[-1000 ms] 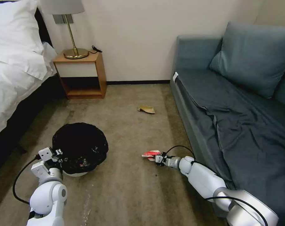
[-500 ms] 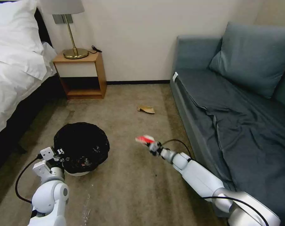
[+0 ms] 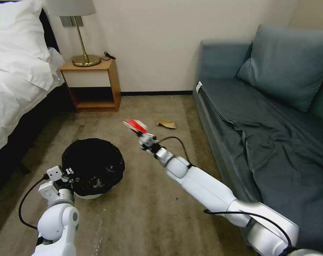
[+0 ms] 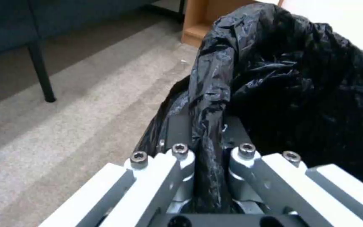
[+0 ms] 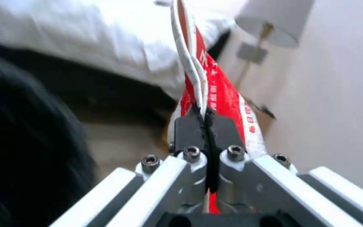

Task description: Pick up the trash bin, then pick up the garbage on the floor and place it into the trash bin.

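**Flattened cup carried toward the held bin**

The trash bin (image 3: pixel 93 167), black-lined, sits near left on the carpet (image 3: pixel 147 220), its bag rim pinched between the closed fingers of the left gripper (image 4: pixel 206 151). The right gripper (image 3: pixel 144 137), raised right of the bin and beyond it, is clamped on the crushed red-and-white cup (image 3: pixel 134 125). A tan paper scrap (image 3: pixel 165 123) lies farther off. Good practice: bring the cup fully above the bag opening before releasing, keeping the bin steady.
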